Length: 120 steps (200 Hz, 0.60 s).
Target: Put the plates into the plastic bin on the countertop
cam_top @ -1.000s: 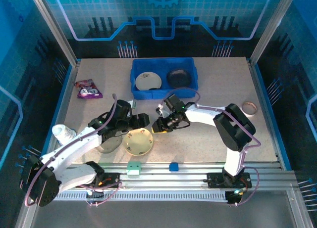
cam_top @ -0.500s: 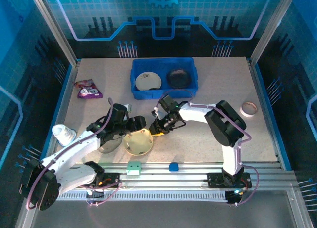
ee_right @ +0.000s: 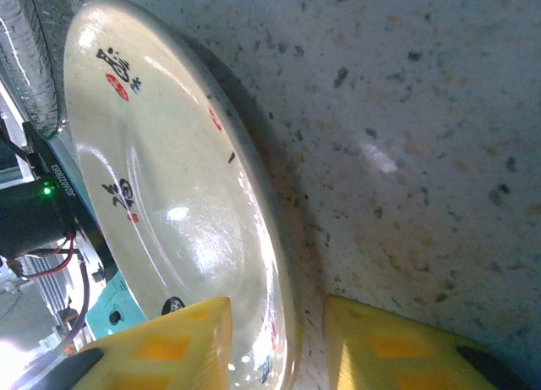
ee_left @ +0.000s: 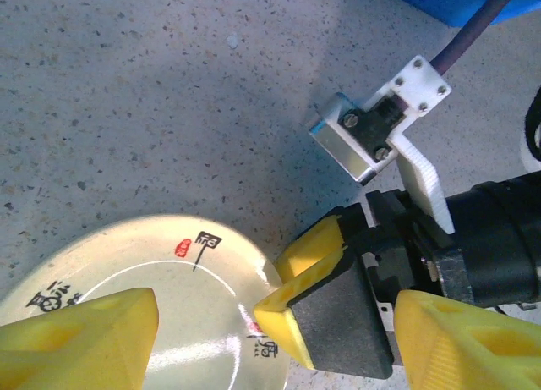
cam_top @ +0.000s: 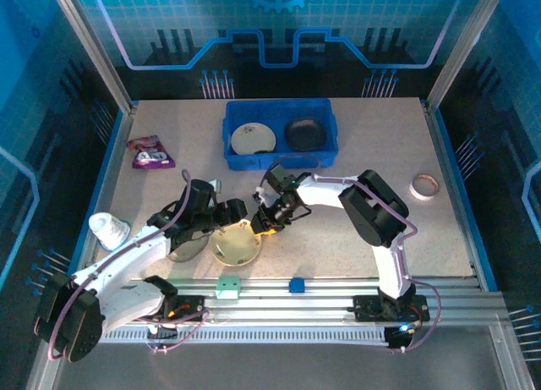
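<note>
Your right gripper [ee_right: 277, 305] sits low on the countertop [cam_top: 372, 153], its yellow fingers [ee_right: 169, 343] spread and straddling the rim of the cream plate [ee_right: 161, 178] marked with inked characters. One finger lies over the dish's inner face and the other over the speckled surface just outside it. A gap shows on either side of the rim, so nothing is pinched. That plate lies flat near the front of the table, between the two arms. Your left gripper [cam_top: 235, 212] hangs over the plate's far edge with its fingers [ee_left: 80, 348] spread wide. In the left wrist view, the plate's rim and the right gripper's tips both fall between them, and you cannot tell whether they touch the dish. A smoky grey plate [cam_top: 181, 249] lies just beside the cream one on its left, partly under the left arm. The plastic bin [cam_top: 279, 111] stands at the far middle of the countertop, holding a pale plate [cam_top: 254, 138] on its left and a dark plate [cam_top: 306, 134] on its right, side by side. A purple packet [cam_top: 150, 151] lies far left, and a tape ring [cam_top: 424, 186] lies near the right edge.
</note>
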### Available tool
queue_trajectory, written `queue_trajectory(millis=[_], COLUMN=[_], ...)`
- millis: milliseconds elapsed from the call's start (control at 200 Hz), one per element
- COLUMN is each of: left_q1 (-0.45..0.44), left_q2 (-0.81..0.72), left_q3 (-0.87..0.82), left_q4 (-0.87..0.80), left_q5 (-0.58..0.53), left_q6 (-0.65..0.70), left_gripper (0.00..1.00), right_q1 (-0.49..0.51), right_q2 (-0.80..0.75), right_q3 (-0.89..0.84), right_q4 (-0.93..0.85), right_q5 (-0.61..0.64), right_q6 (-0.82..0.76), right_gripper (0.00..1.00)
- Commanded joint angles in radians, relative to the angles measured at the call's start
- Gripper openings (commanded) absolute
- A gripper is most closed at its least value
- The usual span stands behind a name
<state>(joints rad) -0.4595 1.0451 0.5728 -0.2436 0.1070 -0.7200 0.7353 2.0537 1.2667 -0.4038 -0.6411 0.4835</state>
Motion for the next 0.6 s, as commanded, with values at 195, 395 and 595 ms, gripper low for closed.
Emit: queue_trajectory(millis=[195, 395, 595], left_q1=[0.016, 0.021, 0.030], left_q2=[-0.014, -0.007, 0.006], left_q3=[-0.013, -0.008, 0.011], left_q4=[0.018, 0.015, -0.002], left_q5=[0.026, 0.027, 0.025], left_q6=[-0.004, 0.002, 0.020], left_gripper=[0.75, 0.75, 0.75], right_q1=[0.019, 0.016, -0.002], right_q2=[0.055, 0.062, 0.061], right_q3=[0.032, 0.031, 0.006], right_q4=[-0.055, -0.054, -0.023], right_q5=[-0.020, -0.023, -0.033], right_q6=[-0.025, -0.025, -0.007], right_gripper=[0.29, 0.24, 0.14])
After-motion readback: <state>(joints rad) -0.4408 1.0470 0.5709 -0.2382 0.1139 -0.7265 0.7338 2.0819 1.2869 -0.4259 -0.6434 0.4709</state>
